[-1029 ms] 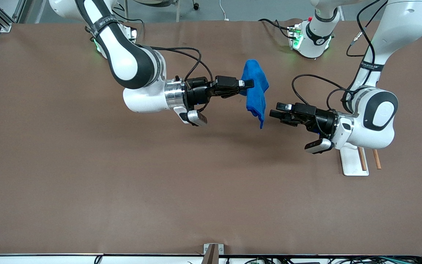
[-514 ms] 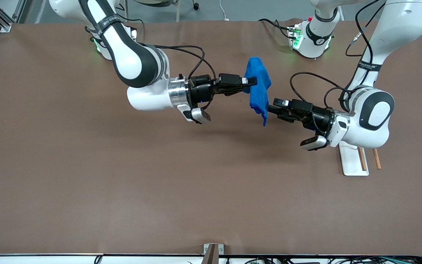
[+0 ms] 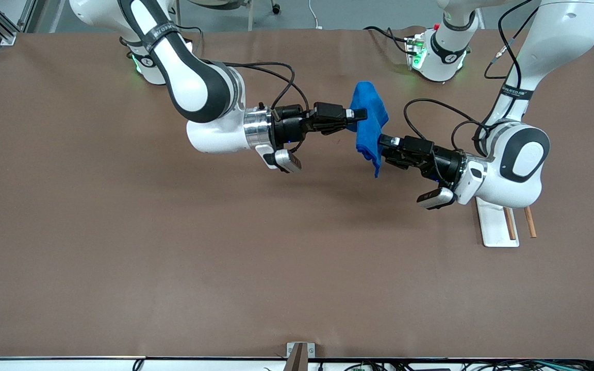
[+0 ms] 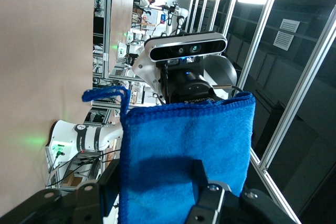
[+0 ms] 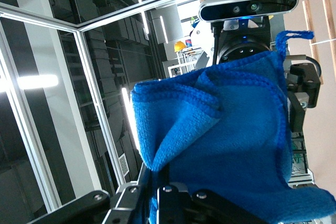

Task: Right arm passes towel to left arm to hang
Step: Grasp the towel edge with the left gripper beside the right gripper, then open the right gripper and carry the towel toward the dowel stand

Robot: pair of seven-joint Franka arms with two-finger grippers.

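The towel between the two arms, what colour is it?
Bright blue towel, with a darker stitched edge; clearest in the left wrist view.

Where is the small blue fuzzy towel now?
In the front view the small blue fuzzy towel hangs above the table, pinched by the right end effector, the left end effector beside it.

High front camera looks steeply down on the counter (image 3: 173, 257), facing both bases. Each wrist camera stares close-up at the towel (image 4: 184, 150), seeing the other's camera past it.
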